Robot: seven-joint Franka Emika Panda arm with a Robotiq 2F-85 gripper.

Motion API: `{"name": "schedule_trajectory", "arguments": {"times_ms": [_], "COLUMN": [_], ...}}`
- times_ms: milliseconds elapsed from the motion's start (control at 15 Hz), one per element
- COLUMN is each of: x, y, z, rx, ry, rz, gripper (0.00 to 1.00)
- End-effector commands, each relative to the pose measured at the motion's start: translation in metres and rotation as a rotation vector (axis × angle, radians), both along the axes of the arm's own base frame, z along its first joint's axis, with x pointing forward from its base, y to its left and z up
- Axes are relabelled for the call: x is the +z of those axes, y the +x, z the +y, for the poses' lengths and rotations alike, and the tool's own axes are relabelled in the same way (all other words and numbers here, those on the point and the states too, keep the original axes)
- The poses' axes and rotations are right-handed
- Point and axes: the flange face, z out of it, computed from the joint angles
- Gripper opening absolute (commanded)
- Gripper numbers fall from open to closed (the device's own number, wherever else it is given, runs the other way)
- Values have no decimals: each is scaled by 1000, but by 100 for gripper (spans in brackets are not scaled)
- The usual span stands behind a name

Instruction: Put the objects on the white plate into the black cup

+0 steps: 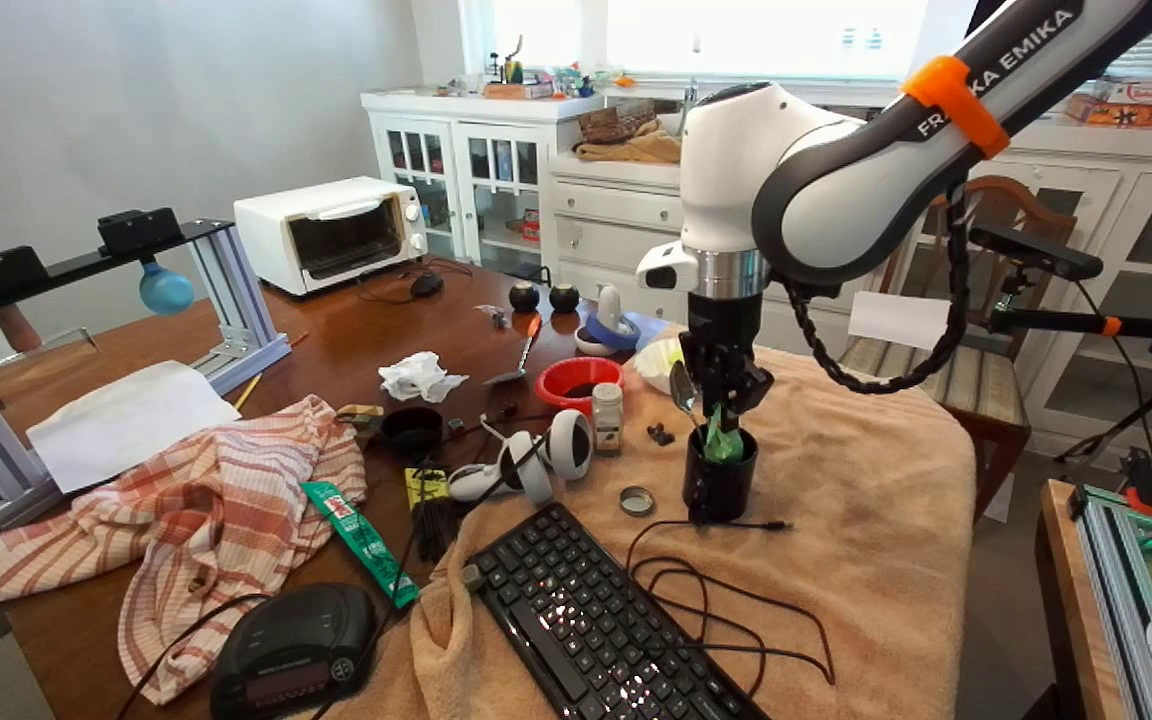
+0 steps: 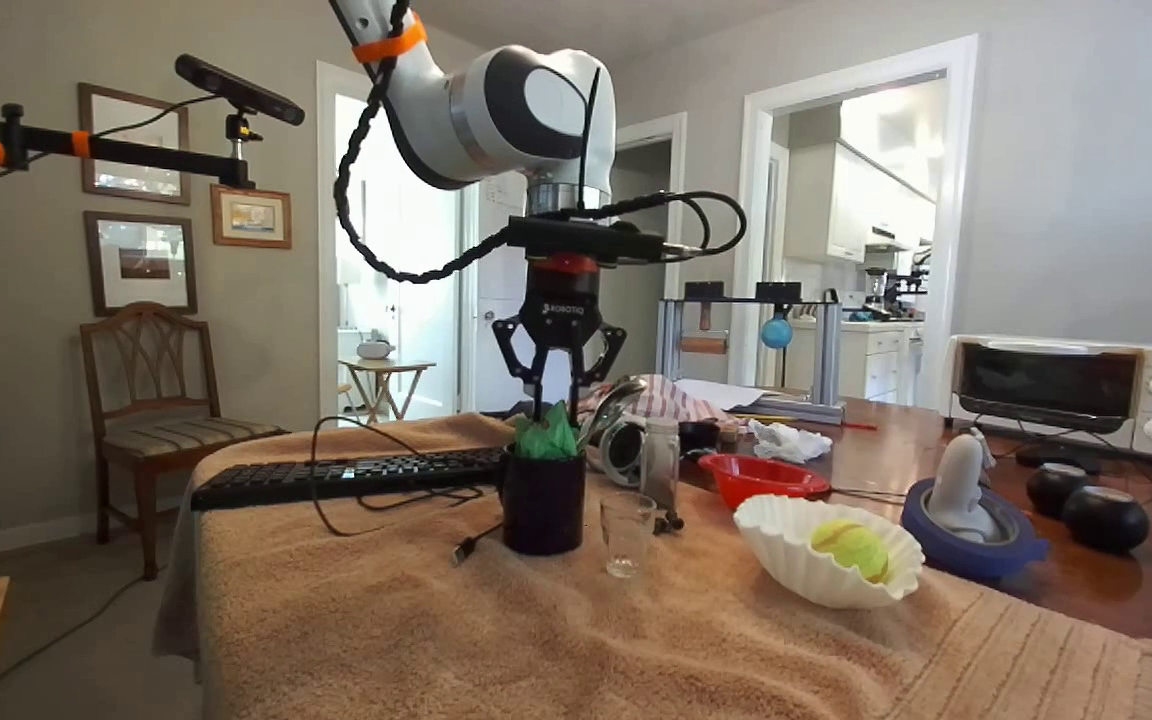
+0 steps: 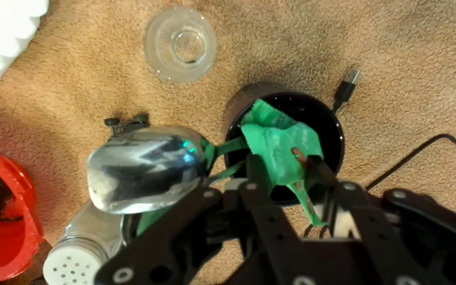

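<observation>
The black cup [image 1: 721, 485] stands upright on the tan towel, and it also shows in an exterior view [image 2: 543, 508] and the wrist view [image 3: 333, 132]. A crumpled green piece [image 3: 283, 144] sits in its mouth and pokes above the rim. My gripper [image 3: 285, 162] points straight down over the cup. Its fingertips are partly apart, with the green piece filling the gap and touching both. The white plate is a fluted white dish [image 2: 771, 565] to one side. It holds a round yellow-green ball [image 2: 851, 548]. The cup's floor is hidden.
A shiny spoon [image 3: 145, 166] leans out of the cup beside my fingers. A clear glass [image 2: 626, 540] stands close to the cup. A salt shaker [image 1: 607, 420], red bowl [image 1: 576, 380], jar lid [image 1: 636, 500], keyboard [image 1: 596, 610] and loose cable [image 1: 706, 580] lie around it.
</observation>
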Motion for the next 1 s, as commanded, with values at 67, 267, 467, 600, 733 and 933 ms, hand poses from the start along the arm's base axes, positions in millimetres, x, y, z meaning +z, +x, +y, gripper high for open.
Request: {"name": "schedule_trajectory", "arguments": {"times_ms": [67,267,467,600,733,933], "x": [0,-11,-30,-44,-54,-52], "y": [0,-1,-5,-7,-7,-6], "z": [6,5,2,-2,-5,-4], "rx": [21,22,29,29,21,18], "ry": [-1,7,22,23,8,3], "rz": [-2,36,111,139,157,157], "gripper": [0,3,3,3,3,3]}}
